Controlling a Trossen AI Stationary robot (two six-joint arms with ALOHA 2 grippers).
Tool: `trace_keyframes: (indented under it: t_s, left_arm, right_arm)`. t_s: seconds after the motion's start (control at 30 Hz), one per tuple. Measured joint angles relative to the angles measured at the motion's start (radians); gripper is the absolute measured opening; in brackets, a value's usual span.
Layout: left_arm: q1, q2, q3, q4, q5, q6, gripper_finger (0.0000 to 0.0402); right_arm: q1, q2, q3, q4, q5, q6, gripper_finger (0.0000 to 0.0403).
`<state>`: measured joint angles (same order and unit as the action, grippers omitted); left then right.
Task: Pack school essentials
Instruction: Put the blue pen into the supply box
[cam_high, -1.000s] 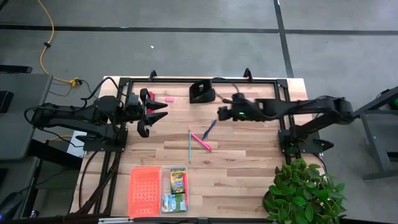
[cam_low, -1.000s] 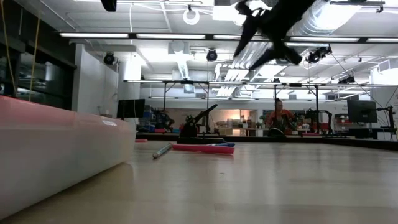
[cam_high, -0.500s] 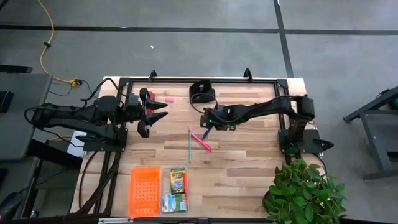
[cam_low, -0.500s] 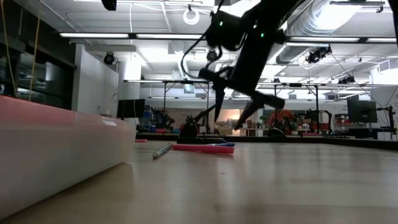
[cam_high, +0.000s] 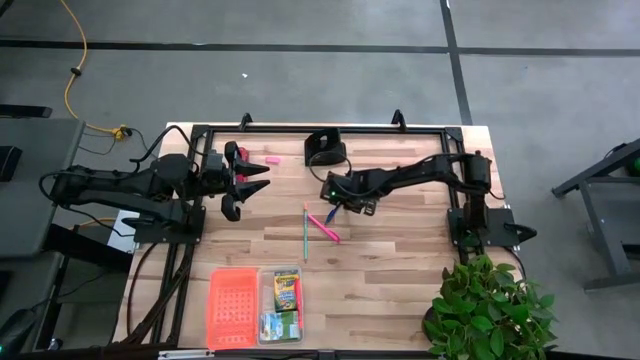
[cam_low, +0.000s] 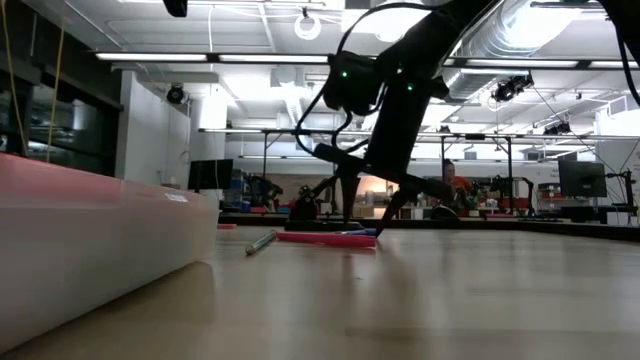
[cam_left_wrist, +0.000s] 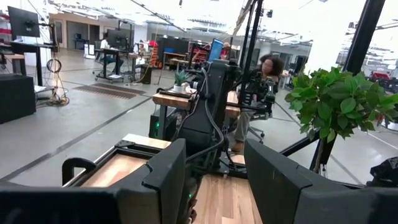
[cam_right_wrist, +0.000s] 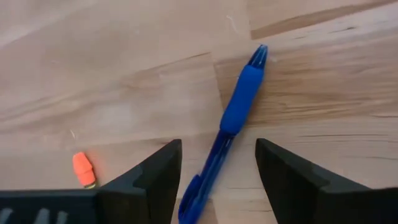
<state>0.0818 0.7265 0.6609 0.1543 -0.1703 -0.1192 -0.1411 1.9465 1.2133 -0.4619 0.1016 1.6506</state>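
**Right gripper straddles the blue pen on the wood worktop**

High view: the plank worktop (cam_high: 400, 260) stands on grey floor. The right gripper (cam_high: 334, 200) is over the blue pen (cam_high: 331, 212), beside the pink pen (cam_high: 323, 226) and green pencil (cam_high: 305, 232). The left gripper (cam_high: 243, 184) waits near the left edge, fingers parted, holding nothing. A crayon box (cam_high: 286, 291) lies in the clear tray (cam_high: 279, 318).

Low view: a lit workshop with ceiling lights lies behind.

Left wrist view: a potted plant (cam_left_wrist: 336, 106) and a seated person show.

Right wrist view: the open fingers (cam_right_wrist: 155, 177) flank the pen without touching; an orange cap (cam_right_wrist: 83, 169) lies near.
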Motion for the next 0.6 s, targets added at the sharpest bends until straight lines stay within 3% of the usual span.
trace_keyframes:
  t_s: [0.33,0.6]
  left_arm:
    - [0.0,0.0,0.0,0.0,0.0,0.0,0.0154]
    - [0.0,0.0,0.0,0.0,0.0,0.0,0.0154]
  right_arm:
    - [-0.036,0.0,0.0,-0.039,-0.065,0.08,0.0089]
    - [-0.064,0.04,0.003,-0.051,-0.18,0.074,0.0069]
